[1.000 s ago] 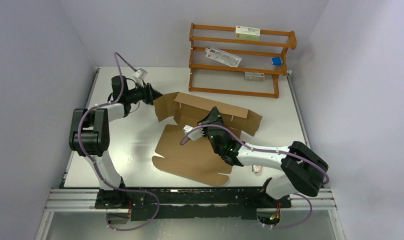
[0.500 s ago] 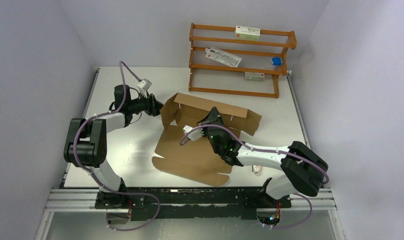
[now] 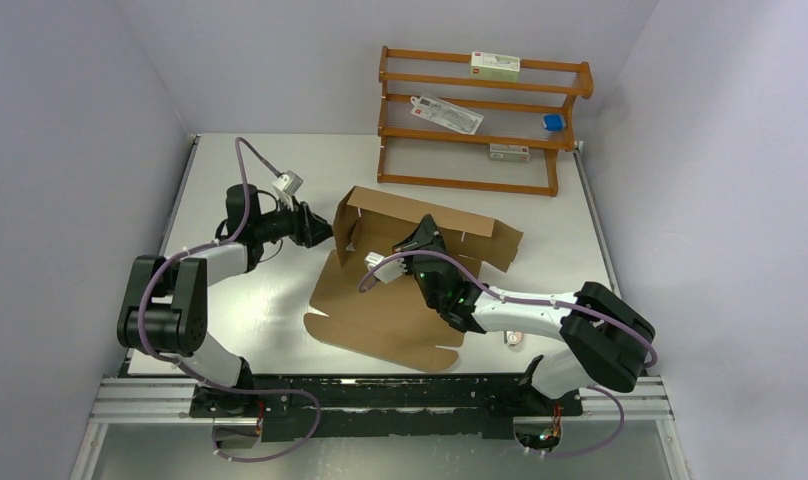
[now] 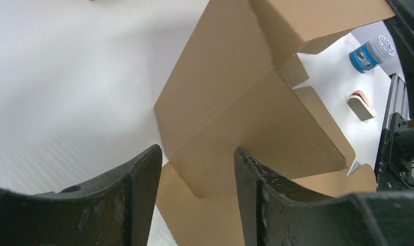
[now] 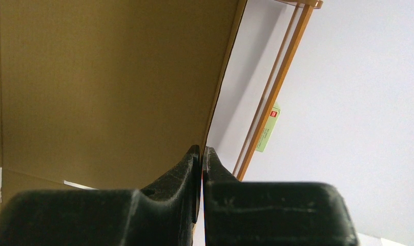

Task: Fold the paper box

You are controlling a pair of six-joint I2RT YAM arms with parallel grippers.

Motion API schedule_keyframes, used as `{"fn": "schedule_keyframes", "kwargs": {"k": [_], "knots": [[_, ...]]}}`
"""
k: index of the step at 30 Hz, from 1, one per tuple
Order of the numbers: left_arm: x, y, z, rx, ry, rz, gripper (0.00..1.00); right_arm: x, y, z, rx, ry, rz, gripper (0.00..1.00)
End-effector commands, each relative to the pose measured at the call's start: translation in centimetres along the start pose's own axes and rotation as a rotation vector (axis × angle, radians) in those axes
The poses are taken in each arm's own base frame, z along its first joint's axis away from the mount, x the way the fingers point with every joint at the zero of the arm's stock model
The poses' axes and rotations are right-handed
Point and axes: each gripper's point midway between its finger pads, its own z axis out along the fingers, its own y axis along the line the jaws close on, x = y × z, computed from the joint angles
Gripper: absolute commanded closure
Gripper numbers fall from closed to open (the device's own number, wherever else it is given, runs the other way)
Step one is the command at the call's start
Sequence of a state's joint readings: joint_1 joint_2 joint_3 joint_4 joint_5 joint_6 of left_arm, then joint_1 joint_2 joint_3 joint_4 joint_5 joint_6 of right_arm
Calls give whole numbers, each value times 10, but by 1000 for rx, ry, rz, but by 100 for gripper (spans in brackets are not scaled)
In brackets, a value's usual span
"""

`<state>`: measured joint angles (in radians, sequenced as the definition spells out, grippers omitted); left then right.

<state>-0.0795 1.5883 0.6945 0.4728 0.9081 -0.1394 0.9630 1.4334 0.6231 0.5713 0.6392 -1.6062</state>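
The paper box [image 3: 380,310] is a brown cardboard die-cut sheet, its front panel flat on the table and its back wall raised. My right gripper [image 3: 427,228] is shut on the top edge of that back wall; in the right wrist view the jaws [image 5: 202,149] pinch the thin cardboard [image 5: 107,87]. My left gripper [image 3: 320,232] is open and empty, right against the outside of the box's left side flap [image 3: 342,226], which stands nearly upright. In the left wrist view the open gripper [image 4: 197,151] faces the cardboard [image 4: 235,102].
A wooden rack [image 3: 480,120] stands at the back with a white-green carton [image 3: 494,66], a flat packet [image 3: 446,113] and a small blue item [image 3: 553,122]. A small pinkish object [image 3: 517,340] lies near the right arm; a white-capped bottle [image 4: 369,51] shows beside it.
My left gripper has moved nearer the front of the table, and the box's left side flap has swung from splayed out to nearly upright. The right gripper has held still.
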Motion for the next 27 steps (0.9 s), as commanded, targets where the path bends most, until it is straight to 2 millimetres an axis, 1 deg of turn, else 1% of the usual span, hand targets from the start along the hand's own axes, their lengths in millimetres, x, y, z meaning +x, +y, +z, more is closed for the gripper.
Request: {"fn": "schedule_keyframes", "kwargs": {"k": [1,6,11,12,18,23,27], "knots": [[-16,-15,5,49,-45,87,41,-8,4,1,-37,-28,-60,93],[-13,-24,19,87,-32,123,41,-11,5,1,-42,-34,-67,93],[-14,-28,22,84,-71,146,41,-16,9,0,-56,-44,-83,93],[-16,-28,23,74,-85,153,41,-18,9,0,-57,-48,-84,93],[-14,-22,36,13,-117,172,43,-23,17,-1,-75,-57,-80,93],[-24,-23,39,-3,-185,186,44,-25,22,-2,-96,-64,-95,93],[-28,-22,44,-24,-204,210,44,-25,26,-4,-105,-61,-122,93]]}}
